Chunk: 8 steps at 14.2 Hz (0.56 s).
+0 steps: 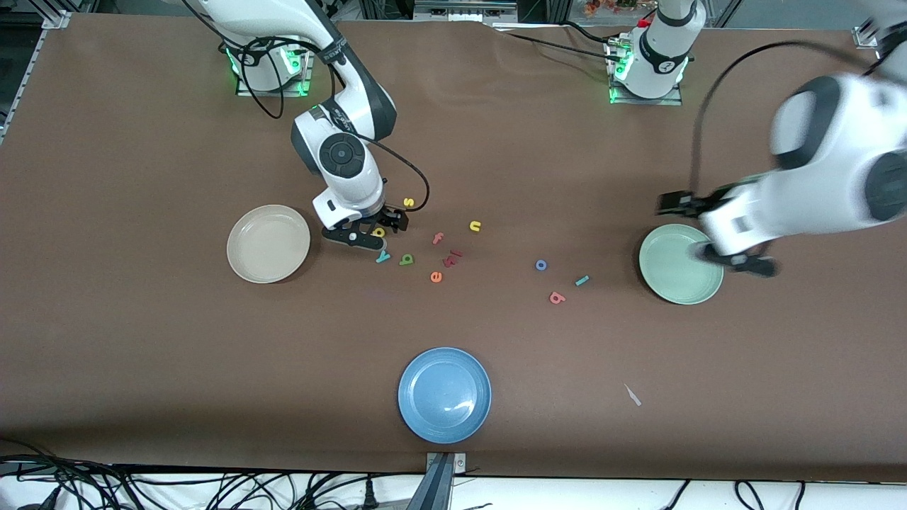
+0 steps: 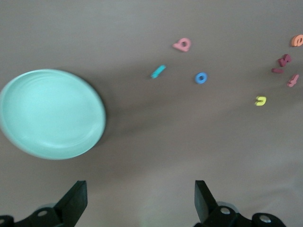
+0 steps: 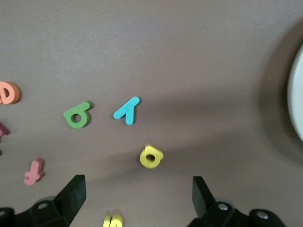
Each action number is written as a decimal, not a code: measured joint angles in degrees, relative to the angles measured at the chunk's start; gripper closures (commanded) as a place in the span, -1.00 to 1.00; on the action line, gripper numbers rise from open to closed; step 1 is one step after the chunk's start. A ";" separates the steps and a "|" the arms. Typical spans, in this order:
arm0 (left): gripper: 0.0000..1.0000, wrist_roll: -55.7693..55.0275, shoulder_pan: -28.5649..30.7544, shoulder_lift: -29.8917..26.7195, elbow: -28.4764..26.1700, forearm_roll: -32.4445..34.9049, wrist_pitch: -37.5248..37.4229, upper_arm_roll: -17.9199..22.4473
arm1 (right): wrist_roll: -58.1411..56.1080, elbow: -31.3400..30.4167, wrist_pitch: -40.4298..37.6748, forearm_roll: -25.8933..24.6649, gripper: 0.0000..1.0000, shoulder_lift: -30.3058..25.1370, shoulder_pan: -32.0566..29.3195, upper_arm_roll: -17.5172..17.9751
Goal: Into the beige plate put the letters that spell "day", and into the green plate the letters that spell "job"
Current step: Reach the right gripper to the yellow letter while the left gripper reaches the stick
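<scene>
Though blurred, left gripper (image 1: 733,258) seems open over green plate (image 1: 673,273)

The brown table covering (image 1: 142,340) looks matt and smooth, like paper. The round blue plate (image 1: 444,394) shines glossy; the round cream-beige plate (image 1: 268,243) and pale green plate (image 1: 679,264) look smooth, faintly sheened. The small coloured letters appear matt, foam-like.

Evenly, brightly lit from overhead; soft shadows under arms; glare on blue plate (image 1: 444,394); motion blur at right edge, front view.
</scene>
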 measured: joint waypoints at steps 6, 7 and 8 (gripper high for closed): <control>-1.00 -4.05 -4.58 10.85 -0.49 3.35 14.02 -0.04 | -0.49 -1.19 4.74 0.11 -1.00 2.61 -1.02 -0.33; -1.00 -4.12 -4.89 12.23 -0.48 4.47 14.79 -0.05 | -0.49 -1.19 5.04 0.24 -1.00 3.00 -1.13 -0.33; -1.00 -4.18 -5.22 13.15 -0.45 5.09 15.25 -0.06 | -0.49 -1.19 5.21 0.77 -1.00 3.29 -1.18 -0.33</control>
